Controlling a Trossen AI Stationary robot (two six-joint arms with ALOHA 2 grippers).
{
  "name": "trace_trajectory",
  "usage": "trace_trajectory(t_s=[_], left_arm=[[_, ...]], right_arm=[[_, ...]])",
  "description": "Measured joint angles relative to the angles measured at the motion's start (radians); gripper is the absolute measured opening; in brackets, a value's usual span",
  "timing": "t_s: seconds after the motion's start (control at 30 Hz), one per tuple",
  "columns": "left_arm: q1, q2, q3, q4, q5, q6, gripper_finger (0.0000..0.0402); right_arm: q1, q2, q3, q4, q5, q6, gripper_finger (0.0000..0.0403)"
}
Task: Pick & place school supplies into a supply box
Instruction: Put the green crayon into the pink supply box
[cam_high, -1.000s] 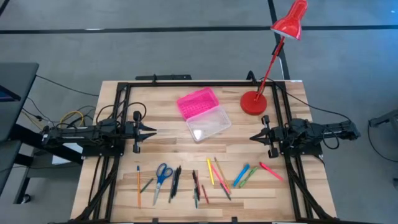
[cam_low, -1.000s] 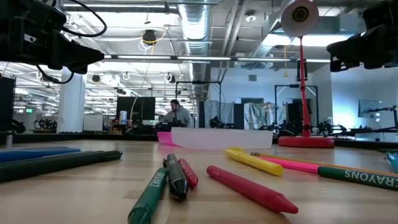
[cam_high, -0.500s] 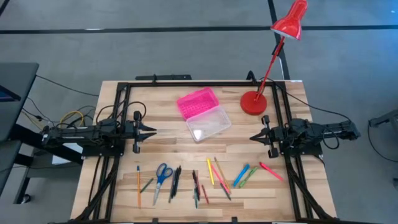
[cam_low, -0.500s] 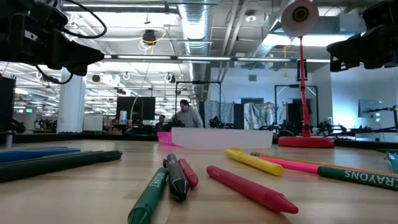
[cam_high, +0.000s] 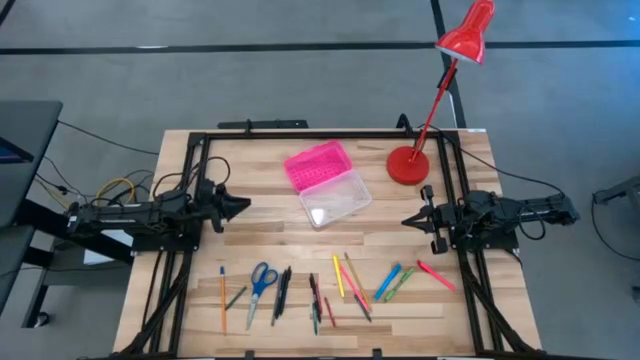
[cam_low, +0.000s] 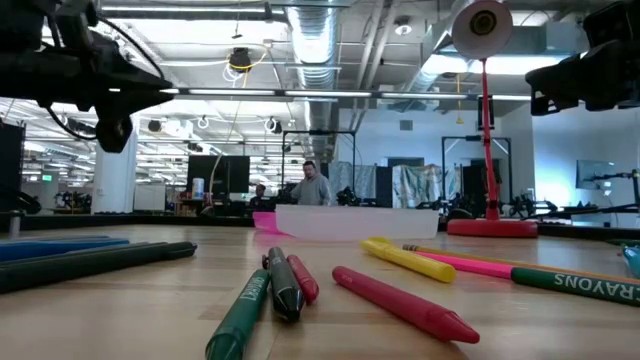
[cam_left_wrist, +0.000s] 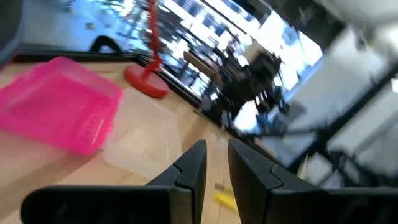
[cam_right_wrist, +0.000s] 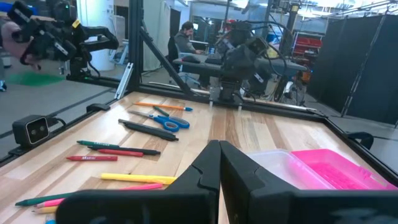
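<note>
My left wrist picture is smeared, so the far arm (cam_left_wrist: 261, 74) is only a dark blur. From above, my crayons (cam_high: 345, 280) are too thin to sort. The low view crops one green crayon (cam_low: 585, 284).

Bright, even overhead light; ceiling strips (cam_low: 300, 92) glare in the low view's upper half. Left wrist view motion-blurred throughout; low view's foreground crayons (cam_low: 285, 285) soft.

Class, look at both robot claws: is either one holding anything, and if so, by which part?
Nothing is held. The left claw is slightly open and empty above the table; the right claw is shut on nothing. All supplies lie on the table.
</note>
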Motion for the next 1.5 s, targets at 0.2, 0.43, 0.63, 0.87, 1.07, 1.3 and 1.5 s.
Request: trace_trajectory(t_s=[0.2, 0.43, 0.63, 0.87, 1.07, 1.3, 1.5], left_arm=[[0.0, 0.0, 0.0, 0.009, -0.065, -0.085, 0.0061], [0.0, 0.0, 0.0, 0.009, -0.066, -0.085, 0.0061], [0.0, 0.0, 0.0, 0.009, -0.066, -0.12, 0.0061], [0.0, 0.0, 0.0, 0.014, -0.101, -0.099, 0.0061], [0.0, 0.0, 0.0, 0.014, -0.102, -0.089, 0.0061], [0.0, 0.0, 0.0, 0.021, -0.172, -0.077, 0.0061], [0.0, 0.0, 0.0, 0.025, -0.232, -0.166, 0.0061]], right_arm=[[0.0, 0.0, -0.003, 0.03, -0.002, 0.161, 0.0], [0.0, -0.002, -0.003, 0.153, -0.002, 0.812, 0.0], [-0.002, -0.002, -0.001, 0.246, 0.006, 0.994, 0.0], [-0.002, -0.002, -0.001, 0.234, 0.033, 0.962, 0.0], [-0.002, -0.002, -0.001, 0.369, 0.237, 0.95, 0.0], [-0.002, -0.001, 0.025, 0.553, 0.258, 0.66, 0.0], [0.0, 0.03, 0.149, 0.479, 0.18, 0.54, 0.0]])
